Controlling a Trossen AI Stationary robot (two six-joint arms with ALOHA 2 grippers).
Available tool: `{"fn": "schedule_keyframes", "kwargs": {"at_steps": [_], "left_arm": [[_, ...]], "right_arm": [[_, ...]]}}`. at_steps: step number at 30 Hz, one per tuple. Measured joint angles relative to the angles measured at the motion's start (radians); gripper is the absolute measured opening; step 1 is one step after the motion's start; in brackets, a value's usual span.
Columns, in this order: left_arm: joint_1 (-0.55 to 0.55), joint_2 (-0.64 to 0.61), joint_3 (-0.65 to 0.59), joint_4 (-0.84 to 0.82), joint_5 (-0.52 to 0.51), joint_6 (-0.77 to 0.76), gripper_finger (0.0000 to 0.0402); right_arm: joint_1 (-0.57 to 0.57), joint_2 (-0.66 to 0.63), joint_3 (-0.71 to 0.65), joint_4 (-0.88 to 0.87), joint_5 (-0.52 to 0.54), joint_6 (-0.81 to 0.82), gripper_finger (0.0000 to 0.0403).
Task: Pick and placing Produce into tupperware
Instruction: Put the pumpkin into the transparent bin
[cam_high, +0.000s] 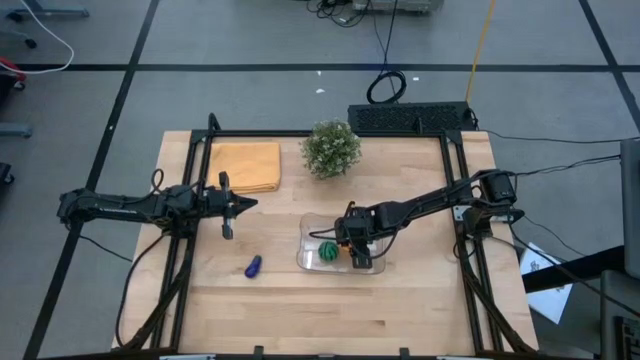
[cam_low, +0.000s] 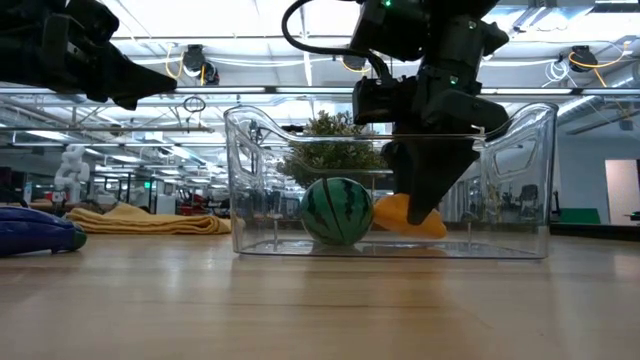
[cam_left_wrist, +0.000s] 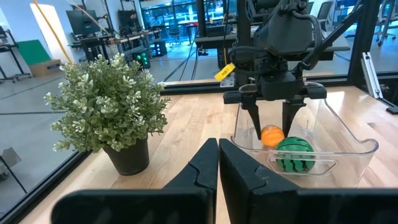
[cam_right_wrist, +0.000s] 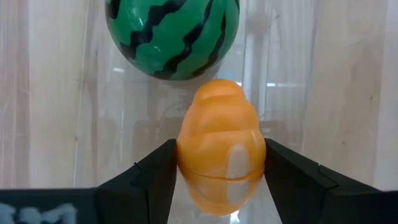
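The clear tupperware (cam_high: 306, 226) stands mid-table. Inside it lies the green striped ball (cam_low: 337, 210), and right beside the ball is the small orange piece (cam_low: 412, 218). My right gripper (cam_low: 420, 205) reaches down into the container and is shut on the orange piece. The purple piece (cam_high: 253, 265) lies on the wood to the left of the container. My left gripper (cam_high: 250, 203) hovers shut and level at the table's left side, touching nothing. My right gripper pinches the orange piece by its two opposite sides (cam_right_wrist: 186, 155) between its two fingers (cam_right_wrist: 155, 174). The fingers come steeply from above, slanting in from the table's right. The piece sits low inside the tupperware, next to the ball; whether it touches the floor I cannot tell.
A potted plant (cam_high: 331, 148) stands behind the container, and a folded yellow-orange cloth (cam_high: 243, 165) lies at the far left. Black frame rails run along the table's left and right sides. Bare wood lies in front of the container.
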Motion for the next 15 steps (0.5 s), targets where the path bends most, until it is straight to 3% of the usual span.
{"fn": "schedule_keyframes", "kwargs": {"at_steps": [15], "left_arm": [[0.0, 0.0, 0.0, -0.008, 0.0, 0.0, 0.0019]], "right_arm": [[0.0, 0.027, 0.002, 0.007, 0.001, 0.005, 0.0206]]}}
